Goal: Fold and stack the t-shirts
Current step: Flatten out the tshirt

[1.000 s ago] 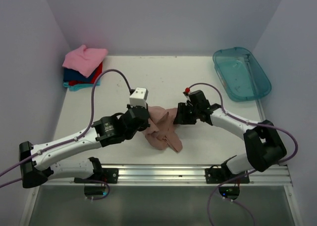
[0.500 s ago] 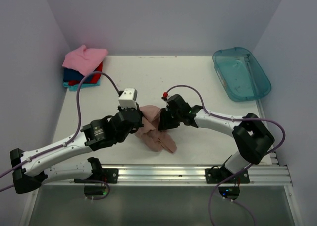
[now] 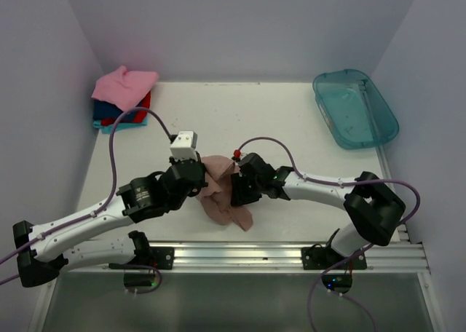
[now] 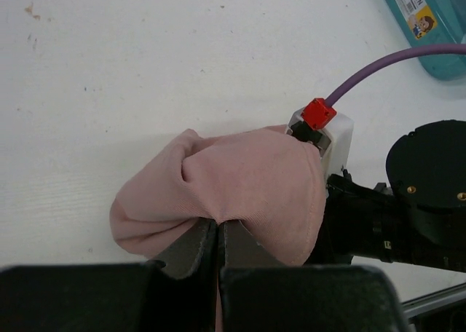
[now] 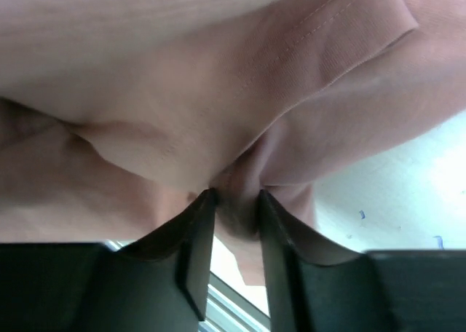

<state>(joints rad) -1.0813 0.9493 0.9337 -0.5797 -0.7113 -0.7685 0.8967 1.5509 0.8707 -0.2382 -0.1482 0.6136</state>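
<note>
I have the dusty pink-brown short-sleeved t-shirt (image 3: 224, 197) crumpled in a heap near the front middle of the white table (image 3: 291, 128), between my two arms. My left gripper (image 4: 218, 241) is clenched tight on a pinch of its cloth. My right gripper (image 5: 233, 201) squeezes a bunched fold between its fingers from the other side. The fabric looks soft, light and limp. I judge it will sag wherever it is unsupported, so a mid-body pinch only lifts a lump. Better holds would be the shoulder seams or hem corners, which I cannot pick out in this heap. The stack of folded tees (image 3: 122, 95), bright pink on top, sits in the far left corner, well apart.
</note>
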